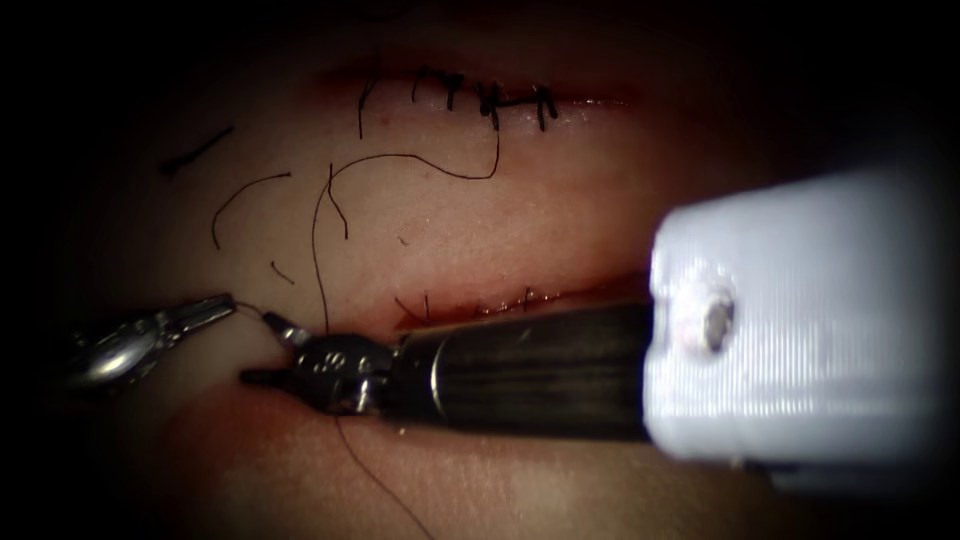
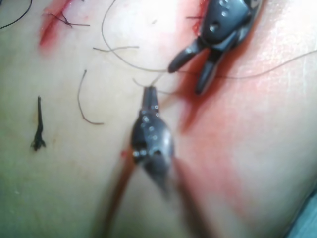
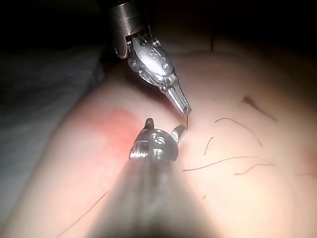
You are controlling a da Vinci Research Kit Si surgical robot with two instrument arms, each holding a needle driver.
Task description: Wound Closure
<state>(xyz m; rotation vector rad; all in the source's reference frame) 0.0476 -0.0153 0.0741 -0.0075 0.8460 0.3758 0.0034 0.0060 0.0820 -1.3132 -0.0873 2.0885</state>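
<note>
The left tool point(image 1: 228, 302) lies off the left end of the lower cut point(image 1: 520, 298), jaws shut on one end of a thin curved piece of thread. The piece of thread is clear of the tissue point(image 1: 560, 210), and its other end reaches toward the upper jaw of the right tool point(image 1: 258, 348). The right tool's jaws stand open with nothing between them. In the right wrist view the left tool point(image 3: 185, 110) holds the piece of thread just beyond the open right tool point(image 3: 164, 125). The left wrist view shows the same: left tool point(image 2: 149, 90), right tool point(image 2: 186, 79). Thread point(image 1: 322, 270) runs from the upper stitches past the right tool.
A second cut point(image 1: 480, 100) at the back carries several dark stitches. Cut ends of thread point(image 1: 245, 195) lie scattered on the tissue at the left. Red fluid point(image 2: 213, 144) stains the tissue around the tools. The right arm's shaft point(image 1: 540, 370) crosses below the lower cut.
</note>
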